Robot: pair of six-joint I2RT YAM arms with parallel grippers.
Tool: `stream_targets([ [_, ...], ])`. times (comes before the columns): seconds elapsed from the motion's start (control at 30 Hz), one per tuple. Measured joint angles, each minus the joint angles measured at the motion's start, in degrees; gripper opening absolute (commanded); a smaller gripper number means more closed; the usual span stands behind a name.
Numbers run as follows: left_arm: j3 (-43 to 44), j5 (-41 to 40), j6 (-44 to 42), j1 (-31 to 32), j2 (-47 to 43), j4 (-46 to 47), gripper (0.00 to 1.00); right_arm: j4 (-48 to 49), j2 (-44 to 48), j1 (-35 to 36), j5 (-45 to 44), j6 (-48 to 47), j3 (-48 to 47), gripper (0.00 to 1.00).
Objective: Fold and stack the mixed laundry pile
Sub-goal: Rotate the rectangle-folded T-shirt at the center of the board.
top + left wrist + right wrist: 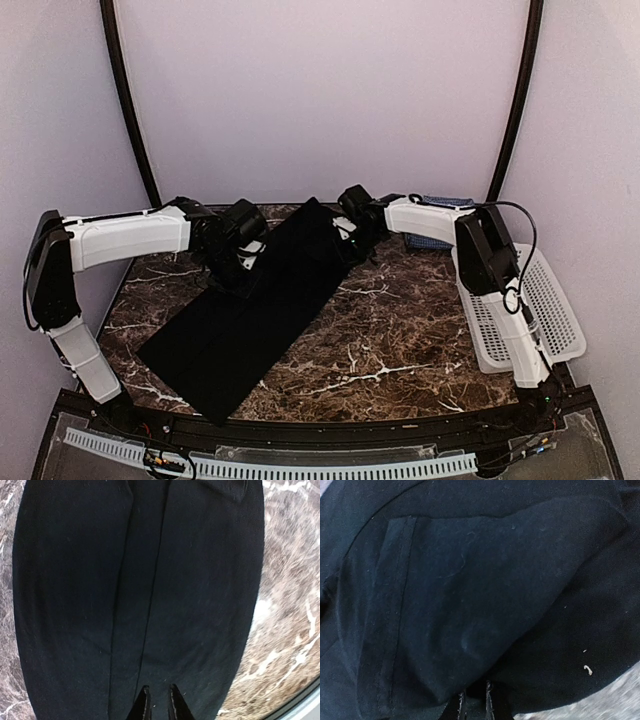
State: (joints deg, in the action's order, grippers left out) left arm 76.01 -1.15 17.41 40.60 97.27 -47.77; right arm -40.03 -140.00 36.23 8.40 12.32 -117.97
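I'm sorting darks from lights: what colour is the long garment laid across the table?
The garment is plain black, clearest in the top external view.

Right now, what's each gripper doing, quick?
Left gripper: jaws narrowly apart at the plain black cloth garment; grip cannot be told.
Right gripper: narrow gap too, at that garment; cannot be told.

A brown marble tabletop (400, 330) with white veins spreads below and to the right of the right gripper (352, 238). A white perforated plastic basket (545, 300) lies well to that gripper's right, at the tabletop's right edge. A pale wall (320, 100) rises beyond it.
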Motion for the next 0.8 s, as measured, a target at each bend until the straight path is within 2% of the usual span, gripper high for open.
stream_targets([
  [0.13, -1.22, -1.64, 0.22, 3.63, 0.17, 0.0, 0.13, -2.89, -4.28, -0.44, -2.47, -2.05, -7.76, 0.11],
  [0.3, -2.23, -2.71, 0.22, 8.72, 2.49, 0.2, 0.12, -3.8, -6.45, -2.47, -1.75, -3.28, -11.45, 0.11],
  [0.5, -2.8, -2.32, 0.46, 13.94, 9.79, 1.53, 0.1, -5.07, -9.35, -6.19, -0.92, -4.33, -16.68, 0.12],
  [0.57, -1.55, -1.86, 0.74, 15.32, 13.38, 1.84, 0.08, -5.49, -10.19, -7.48, -0.63, -4.55, -18.23, 0.12],
  [0.8, 10.67, 0.66, 1.05, 19.89, 21.66, 1.6, 0.07, -5.9, -10.99, -10.32, -0.22, -5.86, -19.69, 0.13],
])
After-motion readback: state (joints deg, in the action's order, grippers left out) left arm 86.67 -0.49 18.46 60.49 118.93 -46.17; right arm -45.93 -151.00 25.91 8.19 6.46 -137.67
